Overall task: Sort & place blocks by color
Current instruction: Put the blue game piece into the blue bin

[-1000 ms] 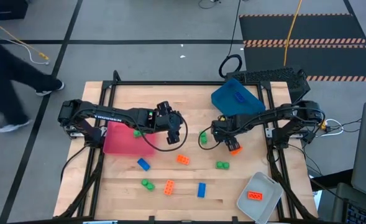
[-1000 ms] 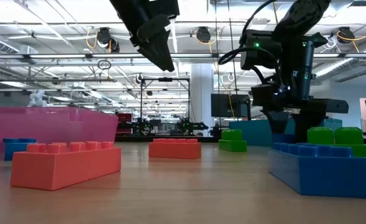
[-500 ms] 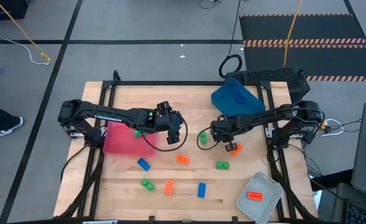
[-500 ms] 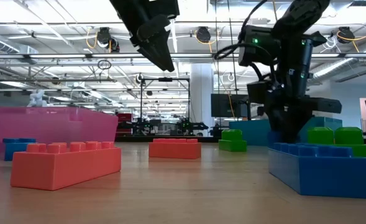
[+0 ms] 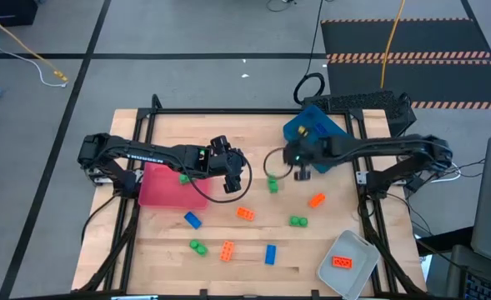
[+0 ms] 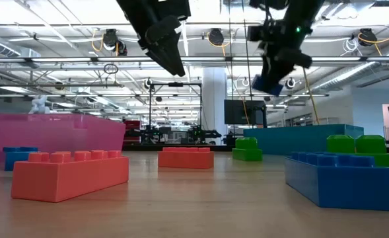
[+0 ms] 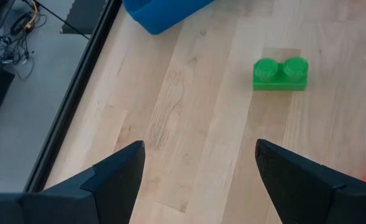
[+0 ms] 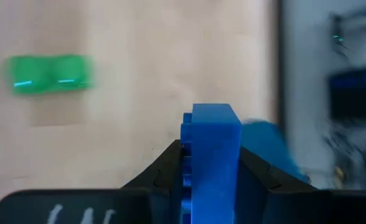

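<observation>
Blue block (image 8: 210,149) clamped in right end effector (image 8: 210,163), wrist and low views; left end effector (image 7: 195,163) apart.

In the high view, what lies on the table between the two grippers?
Between the left gripper and the right gripper, one green block lies on bare wood, as the high view shows. The right gripper holds a blue block.

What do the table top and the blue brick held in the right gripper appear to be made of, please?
The table top looks like pale wood in joined planks with visible grain and a matte finish. The blue brick, gripped by the right gripper, looks like moulded plastic: uniform saturated colour, smooth faces, crisp edges.
</observation>
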Robot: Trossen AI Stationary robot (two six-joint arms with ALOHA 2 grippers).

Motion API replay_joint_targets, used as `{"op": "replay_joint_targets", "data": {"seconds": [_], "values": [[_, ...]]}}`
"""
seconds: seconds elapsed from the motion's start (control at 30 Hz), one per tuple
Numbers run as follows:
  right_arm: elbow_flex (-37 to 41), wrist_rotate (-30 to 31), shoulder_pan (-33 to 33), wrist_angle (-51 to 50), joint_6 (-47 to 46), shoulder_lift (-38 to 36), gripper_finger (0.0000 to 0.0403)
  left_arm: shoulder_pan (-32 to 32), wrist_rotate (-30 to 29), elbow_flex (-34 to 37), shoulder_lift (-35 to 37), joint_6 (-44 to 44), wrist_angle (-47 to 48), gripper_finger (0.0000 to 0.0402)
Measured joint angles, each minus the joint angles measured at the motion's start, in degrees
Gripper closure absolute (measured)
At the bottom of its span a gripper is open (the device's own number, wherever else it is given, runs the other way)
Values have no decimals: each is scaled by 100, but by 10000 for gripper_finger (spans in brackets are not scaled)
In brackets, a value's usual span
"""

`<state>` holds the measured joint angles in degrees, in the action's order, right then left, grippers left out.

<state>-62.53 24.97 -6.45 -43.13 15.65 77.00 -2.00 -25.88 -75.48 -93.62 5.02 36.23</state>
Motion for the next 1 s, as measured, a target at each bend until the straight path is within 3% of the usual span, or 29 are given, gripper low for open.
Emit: {"op": "replay_joint_targets", "data": {"seconds": [0.13,0.37,0.6,0.7,0.77,1.0], "values": [[-181,347,-417,-407,-411,-380,319,-1,2,0,0,21,1,94],[-181,341,-1275,-1279,-1112,-637,319,-7,2,0,0,17,2,94],[15,-268,-1830,-1411,-1350,-460,319,-7,2,0,0,15,2,94],[146,-258,-1993,-1389,-1362,-380,319,-7,2,0,0,17,0,94],[269,-257,-2060,-1244,-1345,-375,299,-7,2,0,0,22,0,94],[405,-257,-2095,-960,-1363,-401,157,-7,2,0,-1,69,-4,94]]}}
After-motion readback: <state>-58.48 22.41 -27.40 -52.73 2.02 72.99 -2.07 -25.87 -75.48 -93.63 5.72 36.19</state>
